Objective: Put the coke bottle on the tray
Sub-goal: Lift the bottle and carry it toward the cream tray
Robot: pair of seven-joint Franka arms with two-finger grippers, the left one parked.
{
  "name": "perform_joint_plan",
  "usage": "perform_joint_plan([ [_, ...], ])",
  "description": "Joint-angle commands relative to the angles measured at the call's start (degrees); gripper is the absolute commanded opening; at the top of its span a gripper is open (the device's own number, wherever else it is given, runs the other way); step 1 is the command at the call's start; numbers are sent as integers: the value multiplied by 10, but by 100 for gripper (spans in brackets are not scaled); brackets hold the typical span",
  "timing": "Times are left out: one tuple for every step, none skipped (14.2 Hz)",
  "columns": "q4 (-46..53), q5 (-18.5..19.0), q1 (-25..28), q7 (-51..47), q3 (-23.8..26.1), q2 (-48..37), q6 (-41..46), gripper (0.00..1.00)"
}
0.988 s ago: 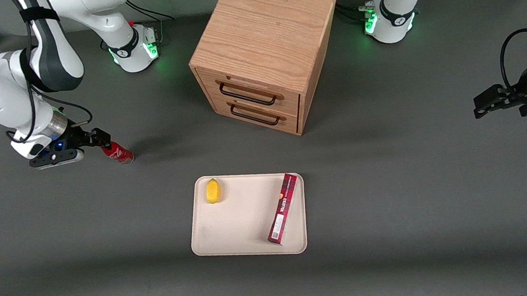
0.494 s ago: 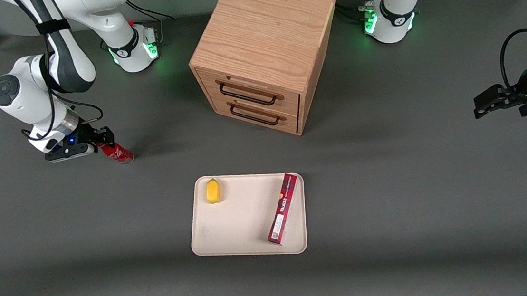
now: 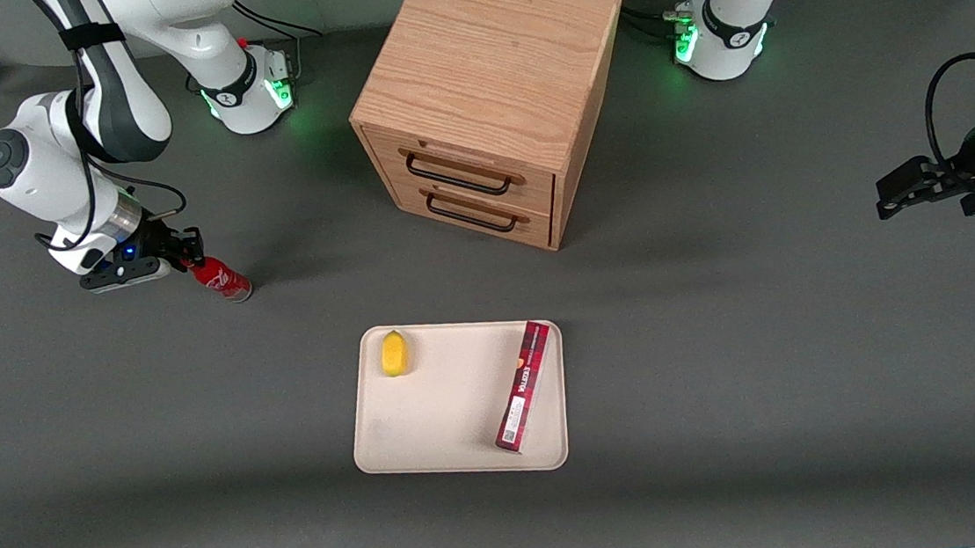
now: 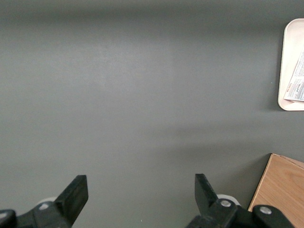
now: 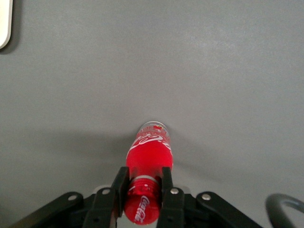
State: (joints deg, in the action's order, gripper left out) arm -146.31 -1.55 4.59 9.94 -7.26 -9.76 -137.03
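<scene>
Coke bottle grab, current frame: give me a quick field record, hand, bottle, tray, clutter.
hand: at the working arm's end of the table, fingers closed on the bottle's neck
coke bottle: base near the table, upright, not on the tray
tray: flat on the table, nearer the front camera than the cabinet
on tray: lemon, red box
cabinet: wooden, both drawers shut
task status: bottle gripped, not yet placed

Even overhead light, soft shadows (sharp focus)
</scene>
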Motion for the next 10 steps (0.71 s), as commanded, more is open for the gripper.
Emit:
perform_joint_plan([
  [28, -9, 5, -4, 8, 3, 7, 0],
  [70, -9, 9, -31, 23, 25, 9, 0],
  [119, -9, 15, -67, 53, 53, 25, 0],
  [190, -9, 20, -109, 78, 90, 52, 0],
  [263, -8, 37, -135, 84, 129, 89, 0],
  [342, -8, 57, -146, 83, 169, 125, 0],
  [412, -8, 67, -163, 84, 211, 154, 0],
  [471, -8, 81, -184, 84, 247, 170, 0],
  [518, -8, 90, -205, 84, 281, 174, 0],
  [554, -9, 97, -220, 84, 313, 174, 0],
])
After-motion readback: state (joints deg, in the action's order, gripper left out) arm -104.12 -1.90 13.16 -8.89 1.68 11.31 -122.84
